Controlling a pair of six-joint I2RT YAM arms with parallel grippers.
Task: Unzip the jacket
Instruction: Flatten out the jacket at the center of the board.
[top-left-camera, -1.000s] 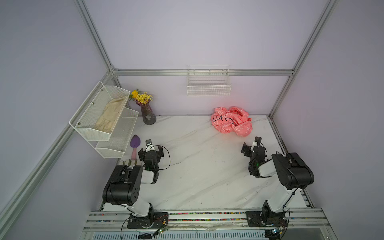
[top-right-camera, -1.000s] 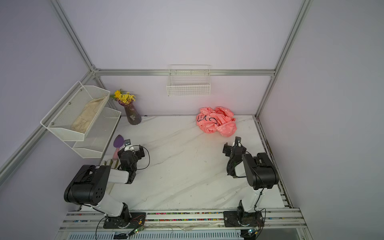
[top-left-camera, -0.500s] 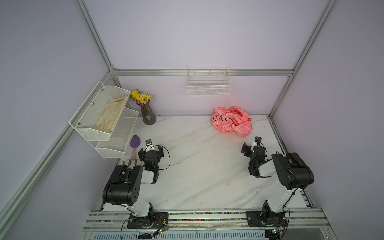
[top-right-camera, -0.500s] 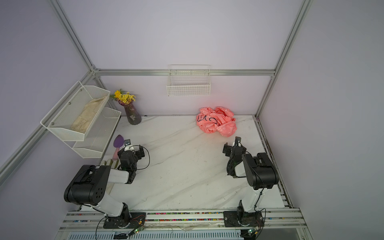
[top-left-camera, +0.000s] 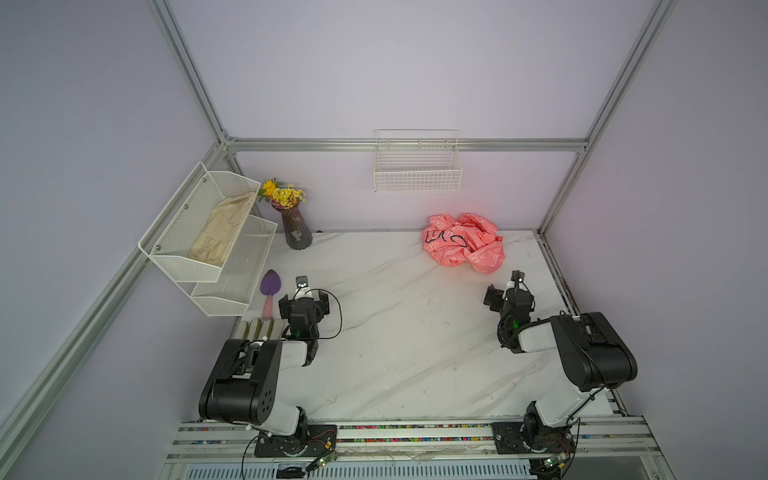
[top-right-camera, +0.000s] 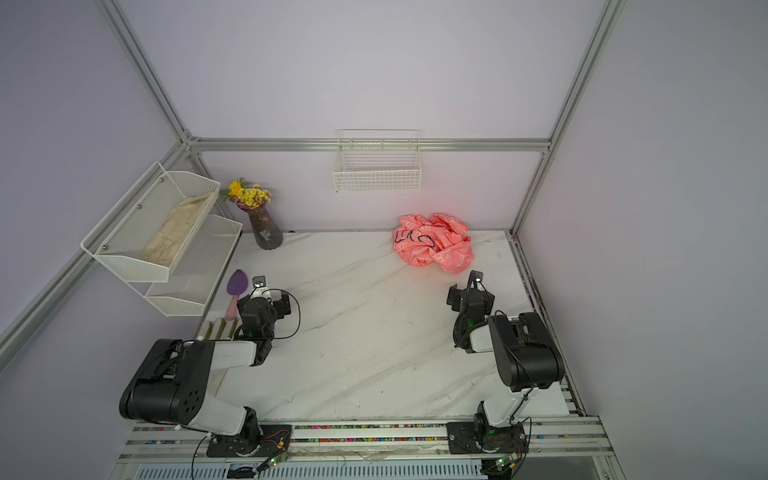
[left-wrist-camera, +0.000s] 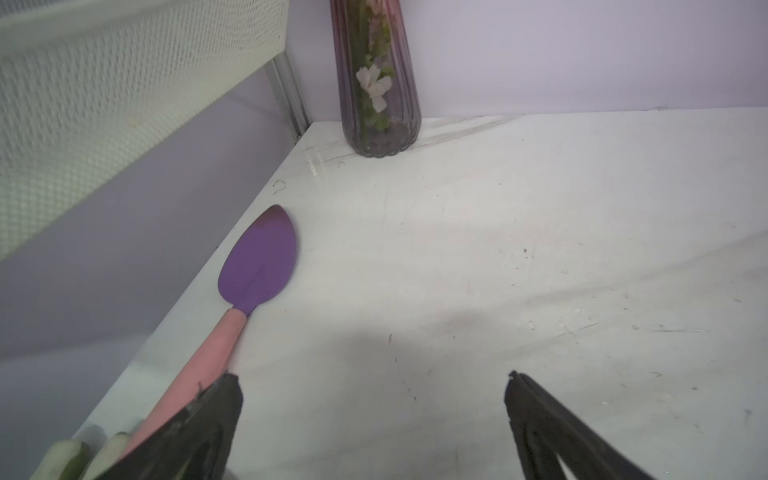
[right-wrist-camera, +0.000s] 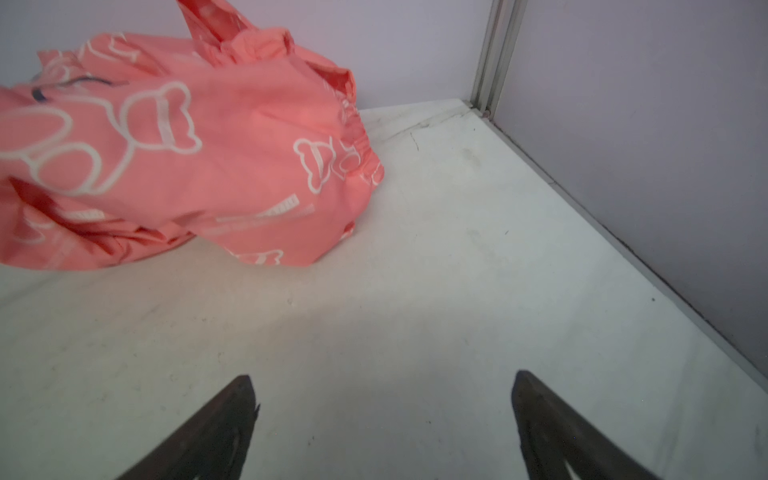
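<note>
1. Coral-pink fabric printed with white outline bears is seen crumpled in a heap: the jacket (top-left-camera: 461, 243) lies on the far right part of the marble-patterned table (top-left-camera: 395, 340), near the back wall and the right-hand frame post, in both top views.
2. Its zipper cannot be made out for certain among the folds; dark lines are shown on top. In the right wrist view the heap is cut off by the picture's edge.
3. The right gripper (right-wrist-camera: 382, 376) is held over bare table with its jaws spread wide and nothing between them, near the jacket but apart from it.
4. The left gripper (left-wrist-camera: 372, 380) is likewise spread wide and empty. The end of the pink handle of a purple-bladed trowel (left-wrist-camera: 259, 266) is hidden behind one finger.
5. What appears to be a work glove (top-left-camera: 259, 330) is partly covered by the left arm at the table's left edge.
6. A vase (top-left-camera: 297, 232) of yellow flowers is stood in the far left corner; its top is cut off in the left wrist view.
7. A beige cloth (top-left-camera: 222, 235) is laid in the upper tier of a white mesh shelf (top-left-camera: 183, 268) overhanging the left edge.
8. A broad stretch of bare marble is left between the two arms; on the right, the table is closely bounded by the side wall.
</note>
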